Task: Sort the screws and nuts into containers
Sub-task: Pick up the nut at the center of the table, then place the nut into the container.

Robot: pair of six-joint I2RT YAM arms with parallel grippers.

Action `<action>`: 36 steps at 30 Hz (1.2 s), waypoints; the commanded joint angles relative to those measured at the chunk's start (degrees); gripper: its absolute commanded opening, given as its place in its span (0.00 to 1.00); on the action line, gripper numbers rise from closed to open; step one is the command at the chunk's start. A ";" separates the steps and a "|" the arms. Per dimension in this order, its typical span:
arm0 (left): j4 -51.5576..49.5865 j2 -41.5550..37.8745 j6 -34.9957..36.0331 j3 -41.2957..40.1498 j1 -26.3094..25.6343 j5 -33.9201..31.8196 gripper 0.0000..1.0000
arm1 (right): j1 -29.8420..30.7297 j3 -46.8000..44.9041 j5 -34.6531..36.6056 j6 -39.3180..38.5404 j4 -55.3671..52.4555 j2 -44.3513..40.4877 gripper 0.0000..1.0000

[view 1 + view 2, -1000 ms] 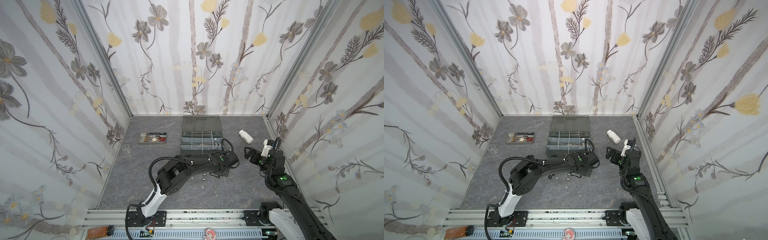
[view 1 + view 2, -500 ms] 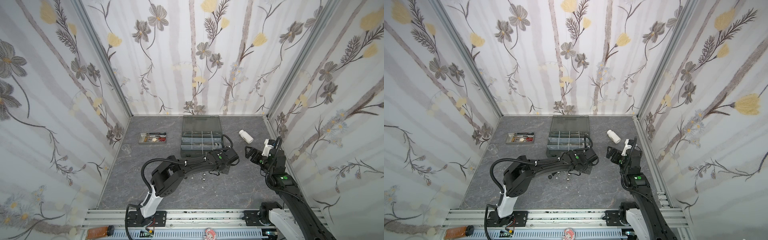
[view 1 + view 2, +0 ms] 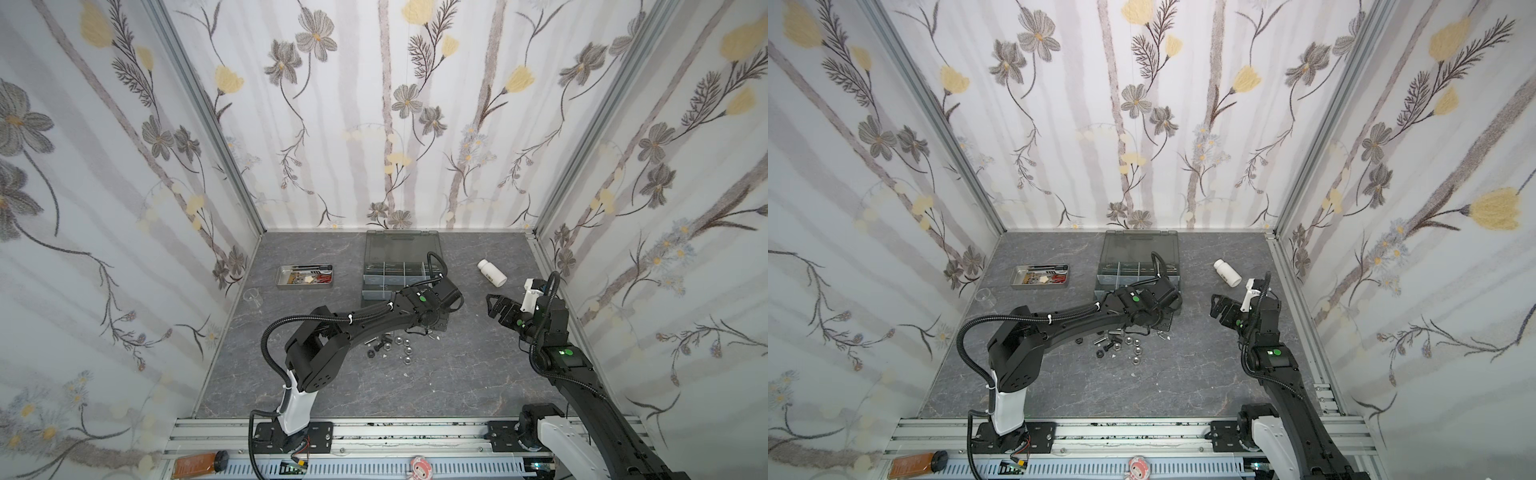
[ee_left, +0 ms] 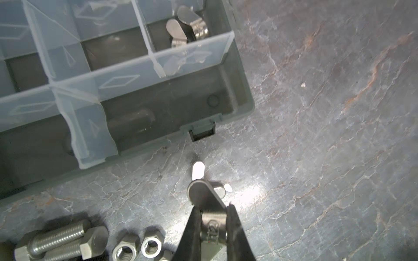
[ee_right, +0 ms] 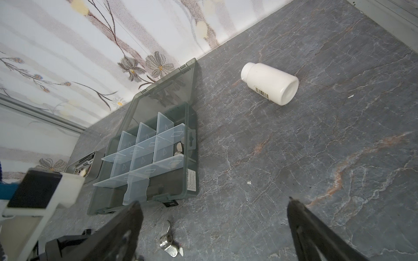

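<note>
- Held wing nut point(image 4: 201, 194): pinched in left gripper point(image 4: 213, 211), jaws near shut, just outside organizer box point(image 4: 239, 74).
- L arm point(image 3: 365, 322) has moved boxward, so the drop into wing-nut compartment point(image 4: 187, 24) looks next; dividers point(image 4: 144, 61) to clear.
- Loose wing nut point(image 5: 168, 244), prob. a second one, on table point(image 5: 294, 146).
- Right gripper point(image 5: 213, 201) wide open, empty; pile of screws and nuts point(image 3: 388, 347) unsorted.

Barcode point(image 5: 262, 92) on white bottle point(image 5: 271, 79); organizer box point(image 5: 165, 180) sticker point(image 5: 191, 179) seemingly illegible.
</note>
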 commanded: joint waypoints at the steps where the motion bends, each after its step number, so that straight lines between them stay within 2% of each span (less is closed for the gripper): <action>1: 0.66 0.44 2.02 1.90 1.49 0.84 0.03 | -0.01 -0.04 -0.73 -0.09 1.63 0.23 1.00; 15: -2.93 8.56 6.69 15.86 5.87 3.00 0.00 | 0.08 -0.10 -2.17 1.69 7.31 5.19 1.00; 22: -5.96 14.87 8.58 26.08 7.74 3.35 0.00 | 0.08 -0.46 -3.47 1.49 9.38 8.28 1.00; 32: -12.62 28.09 10.47 45.55 10.42 5.21 0.00 | 0.08 -0.42 -4.05 1.54 10.21 9.41 1.00; 36: -13.68 30.36 10.79 48.21 10.82 5.84 0.00 | 0.10 -0.51 -4.25 1.49 10.53 9.64 1.00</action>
